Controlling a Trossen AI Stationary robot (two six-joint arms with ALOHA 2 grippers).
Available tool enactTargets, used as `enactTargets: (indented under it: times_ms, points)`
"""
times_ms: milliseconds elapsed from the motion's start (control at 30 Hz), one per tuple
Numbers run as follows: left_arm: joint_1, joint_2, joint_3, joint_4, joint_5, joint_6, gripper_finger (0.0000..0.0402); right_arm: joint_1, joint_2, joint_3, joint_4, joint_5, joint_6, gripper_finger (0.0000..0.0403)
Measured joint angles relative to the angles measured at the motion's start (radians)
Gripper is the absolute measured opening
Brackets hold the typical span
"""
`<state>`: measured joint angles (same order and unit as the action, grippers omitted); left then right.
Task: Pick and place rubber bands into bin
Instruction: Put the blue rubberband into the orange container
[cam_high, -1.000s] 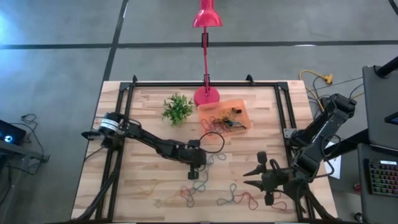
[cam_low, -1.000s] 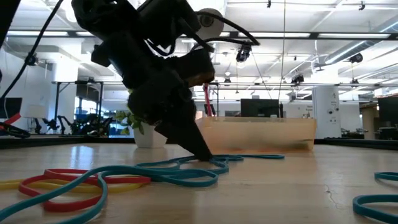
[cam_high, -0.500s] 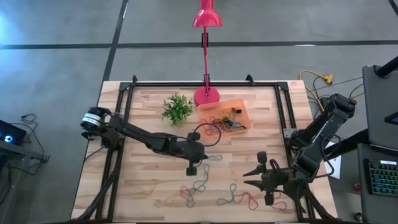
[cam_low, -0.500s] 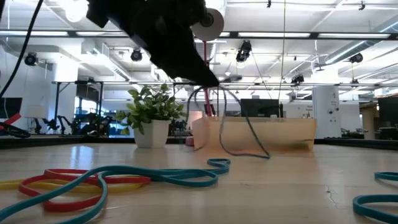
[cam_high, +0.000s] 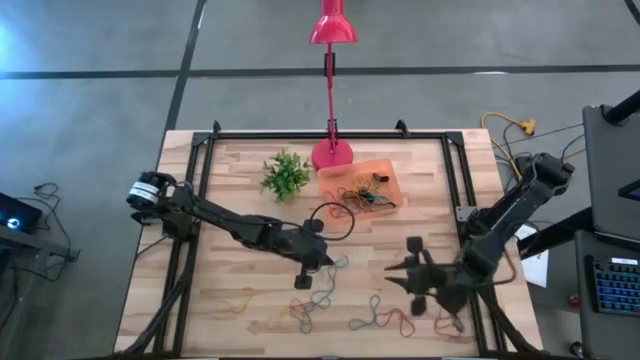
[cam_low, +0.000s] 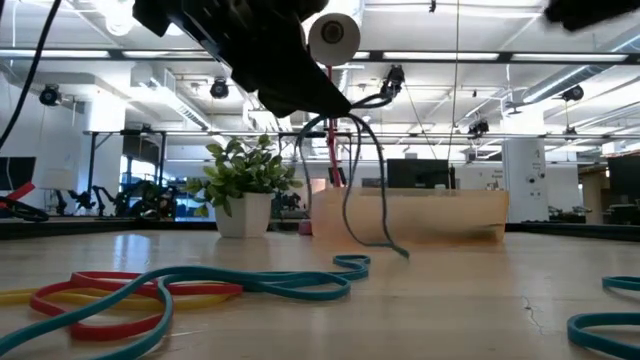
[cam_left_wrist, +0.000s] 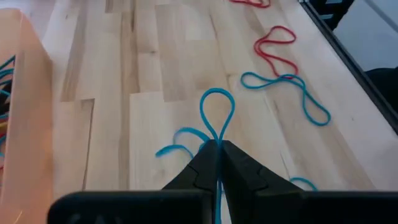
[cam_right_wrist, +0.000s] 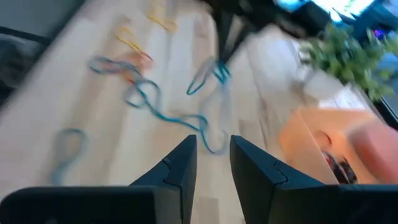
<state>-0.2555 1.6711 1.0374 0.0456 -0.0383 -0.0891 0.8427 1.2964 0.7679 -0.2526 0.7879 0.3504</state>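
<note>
Above mid-table, my left gripper (cam_left_wrist: 217, 149), pinched shut on a thin teal rubber band (cam_left_wrist: 217, 118), has lifted it clear, ready for the shallow translucent orange bin (cam_high: 388, 172).

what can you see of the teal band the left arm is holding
The teal rubber band is a thin, floppy elastic loop, pinched in the shut jaws of the left gripper. It is lifted off the wooden table, with a small loop poking past the fingertips. In the low view the rest dangles in front of the orange bin.
</note>
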Motion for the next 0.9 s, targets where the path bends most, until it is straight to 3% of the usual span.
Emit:
enactTargets:
  times_ms: [233, 500, 900]
  points:
    - [-0.007, 0.0, 0.0, 0.034, 0.0, 0.022, 0.0, -0.133, 0.138, -0.052, 0.243, -0.016, -0.103, 0.0117]
    - [-0.008, 0.0, 0.0, 0.056, 0.0, 0.045, 0.0, -0.254, 0.316, -0.046, 0.484, -0.18, -0.227, 0.0178]
    - [-0.013, 0.0, -0.006, 0.061, 0.0, 0.045, 0.0, -0.367, 0.45, 0.002, 0.567, -0.352, -0.194, 0.02]
